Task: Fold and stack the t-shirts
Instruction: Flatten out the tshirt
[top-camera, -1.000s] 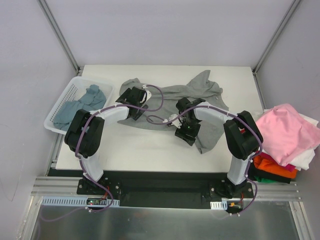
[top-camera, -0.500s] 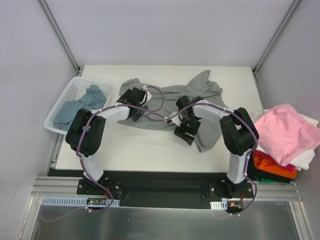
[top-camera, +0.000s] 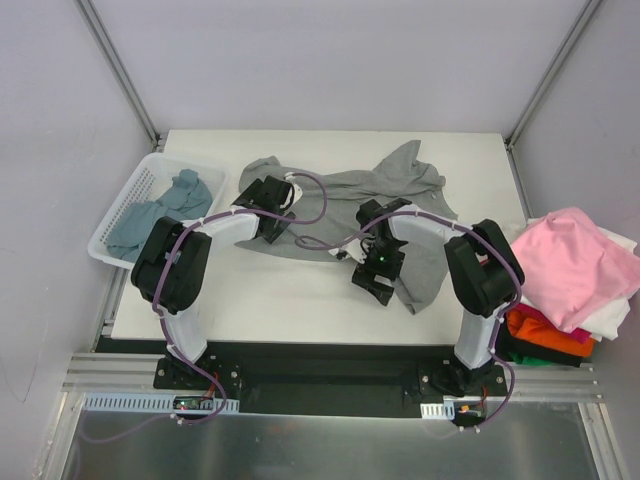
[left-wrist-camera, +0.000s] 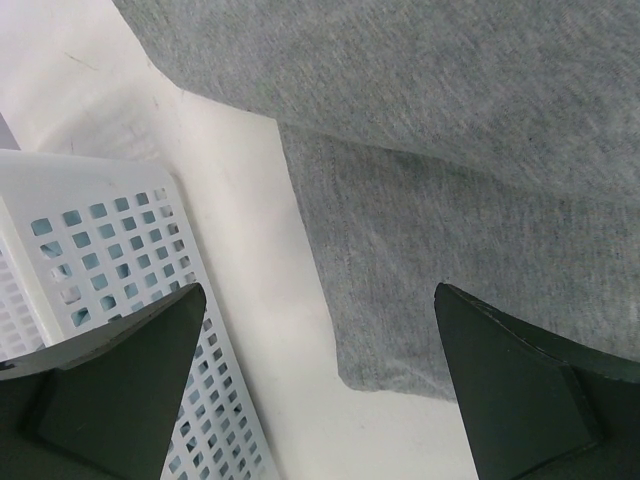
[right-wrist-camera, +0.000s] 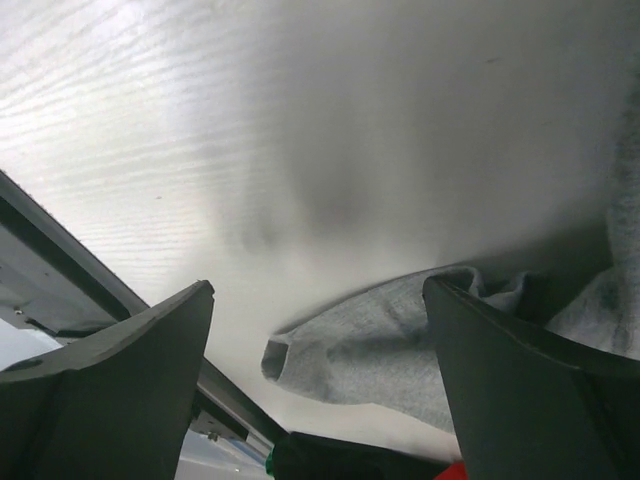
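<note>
Top external: a grey tee (top-camera: 400, 185) is seen crumpled across the table (top-camera: 290, 300) toward 12 o'clock. A blue tee (top-camera: 165, 205) lies in the basket (top-camera: 112, 240) at 9 o'clock, and a pink tee (top-camera: 570, 260), white tee (top-camera: 615, 312) and orange tee (top-camera: 548, 338) are piled at 3 o'clock. The left gripper (top-camera: 265, 200) is poised over the grey tee's 9 o'clock end, the right gripper (top-camera: 375, 278) at its 6 o'clock edge. Left wrist: the jaws are spread wide with nothing held, over the grey hem, with the basket at 8 o'clock. Right wrist: the jaws are parted and empty over bare table, with a grey fold at 5 o'clock.
</note>
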